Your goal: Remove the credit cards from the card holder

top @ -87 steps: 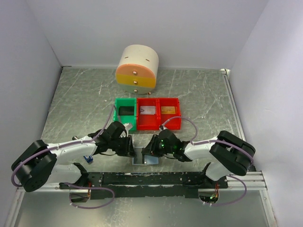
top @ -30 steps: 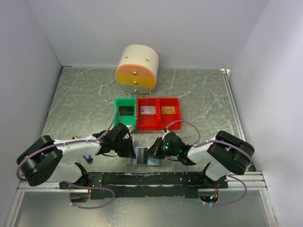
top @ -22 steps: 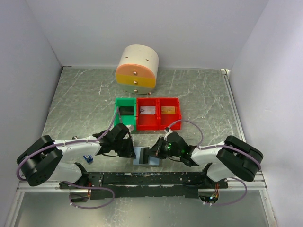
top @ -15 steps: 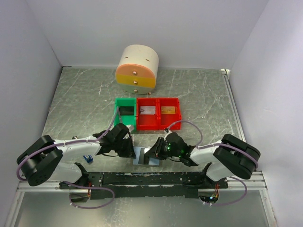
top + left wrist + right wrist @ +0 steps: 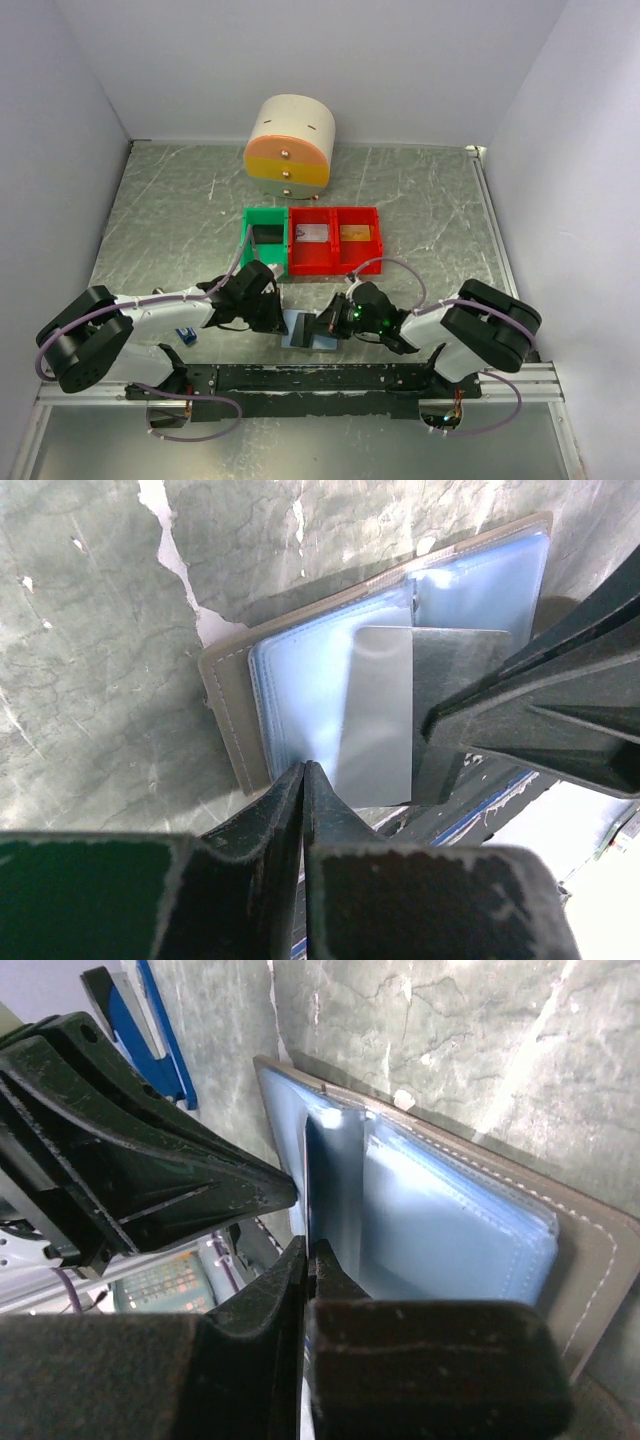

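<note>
Tabletop point(image 5: 420, 200): grey-green marbled sheet with pale scratches and veins, walled in white on three sides. At the back, centre-left: a round drawer unit point(image 5: 290, 147), cream top, orange and yellow fronts. Mid-table, touching side by side: a green bin point(image 5: 246, 240) on the left, a red two-compartment bin point(image 5: 320, 263) on the right. Near edge, centre: the card holder point(image 5: 297, 329) lying open and flat, grey-brown border, pale blue pockets up. Left of it, well apart: a small blue-and-black stick point(image 5: 185, 335). A black rail point(image 5: 330, 377) runs along the near edge.
</note>
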Robot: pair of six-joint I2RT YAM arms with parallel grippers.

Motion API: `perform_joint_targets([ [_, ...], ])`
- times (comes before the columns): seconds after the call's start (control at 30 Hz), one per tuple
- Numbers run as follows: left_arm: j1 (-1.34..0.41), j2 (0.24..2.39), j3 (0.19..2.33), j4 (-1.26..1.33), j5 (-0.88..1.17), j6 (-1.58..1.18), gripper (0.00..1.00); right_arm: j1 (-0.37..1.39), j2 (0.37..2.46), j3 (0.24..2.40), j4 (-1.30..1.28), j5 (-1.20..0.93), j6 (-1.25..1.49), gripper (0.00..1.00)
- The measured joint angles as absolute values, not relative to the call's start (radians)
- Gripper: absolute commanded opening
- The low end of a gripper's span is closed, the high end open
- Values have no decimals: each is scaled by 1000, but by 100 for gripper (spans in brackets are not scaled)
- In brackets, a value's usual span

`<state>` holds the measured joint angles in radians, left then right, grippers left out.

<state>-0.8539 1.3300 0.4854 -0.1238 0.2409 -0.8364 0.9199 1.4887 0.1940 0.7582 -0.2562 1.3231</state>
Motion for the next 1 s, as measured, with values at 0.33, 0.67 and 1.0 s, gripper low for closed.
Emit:
perform_joint_targets([
  [0.33, -857, 1312, 490, -147, 200, -836, 18, 875, 1158, 205, 421, -155, 1228, 0],
  [0.67, -859, 1188, 534, -315, 67, -814, 62, 868, 913, 389, 86, -51, 976, 0],
  [1.0, -847, 1082, 754, -543, -183, -733, 94, 981, 958, 553, 21, 65, 757, 0],
])
